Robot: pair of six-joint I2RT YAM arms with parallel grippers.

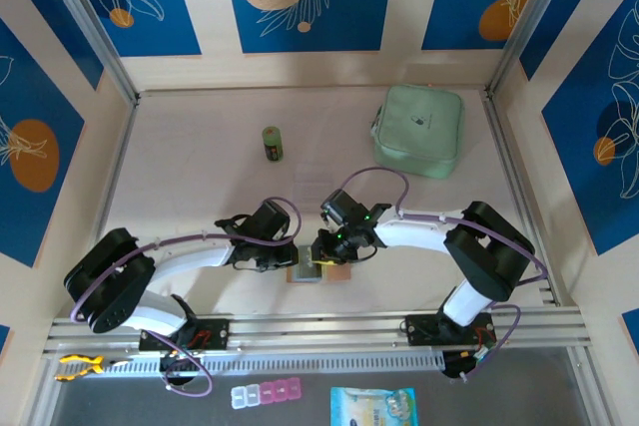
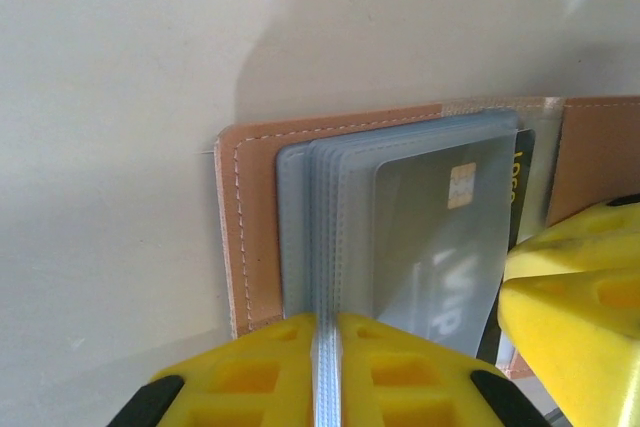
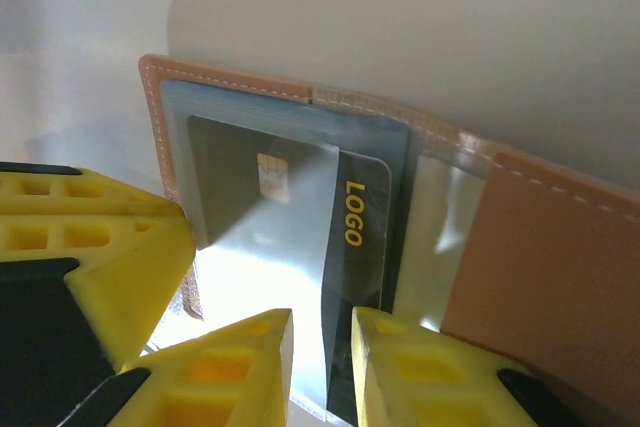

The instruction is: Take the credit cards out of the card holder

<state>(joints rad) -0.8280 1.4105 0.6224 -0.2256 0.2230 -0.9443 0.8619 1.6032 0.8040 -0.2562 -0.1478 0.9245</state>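
Pinning, item one: my left gripper [image 2: 325, 329], pressed together on the clear pockets [image 2: 345, 207], steadies the open card holder [image 2: 240, 237] on the table [image 2: 120, 147]. Item two: my right gripper [image 3: 321, 325], jaws narrow about the dark credit card [image 3: 362, 237], likely for extraction; I cannot tell if it grips.

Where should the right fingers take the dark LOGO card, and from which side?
Pinch the dark LOGO card by its exposed long edge, the one sticking out of the pocket, coming in from the right, across its length. It is thin, flat and sleeved in the card holder, so likely only that edge is graspable.
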